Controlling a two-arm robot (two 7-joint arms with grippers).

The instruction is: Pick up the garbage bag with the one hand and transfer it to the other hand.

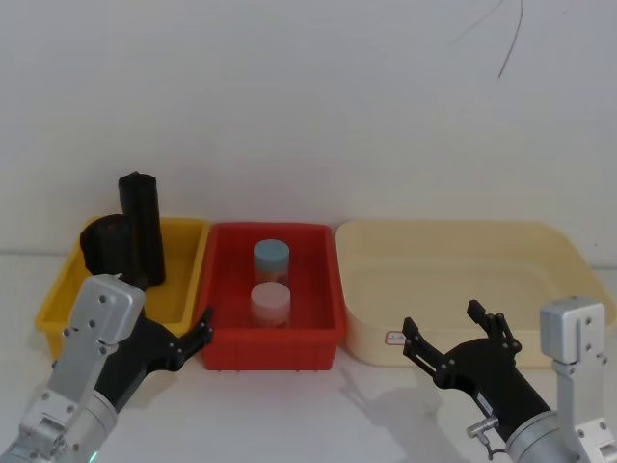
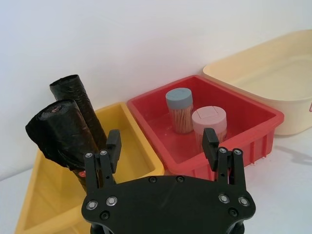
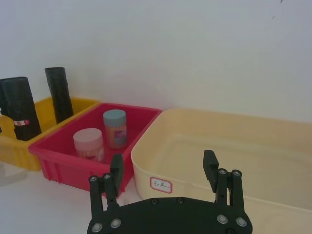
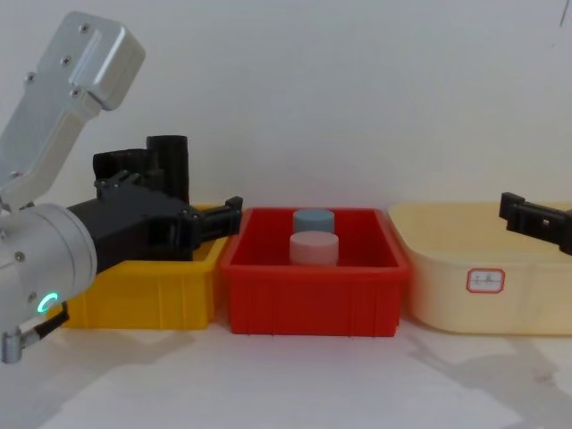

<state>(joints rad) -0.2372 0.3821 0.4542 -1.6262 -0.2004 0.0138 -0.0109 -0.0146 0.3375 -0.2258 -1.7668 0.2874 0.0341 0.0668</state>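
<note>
Left tool (image 2: 162,141): fingers wide open, empty, just beside garbage bag (image 2: 61,134) leaning in yellow bin (image 2: 141,151). Right tool (image 1: 442,320): open, empty, near cream tub (image 1: 371,309).

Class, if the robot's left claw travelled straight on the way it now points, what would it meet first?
Probably the adjoining walls of the yellow plastic bin and red plastic bin: the open left claw aims between them. Height is unclear; it might skim over their rims.
</note>
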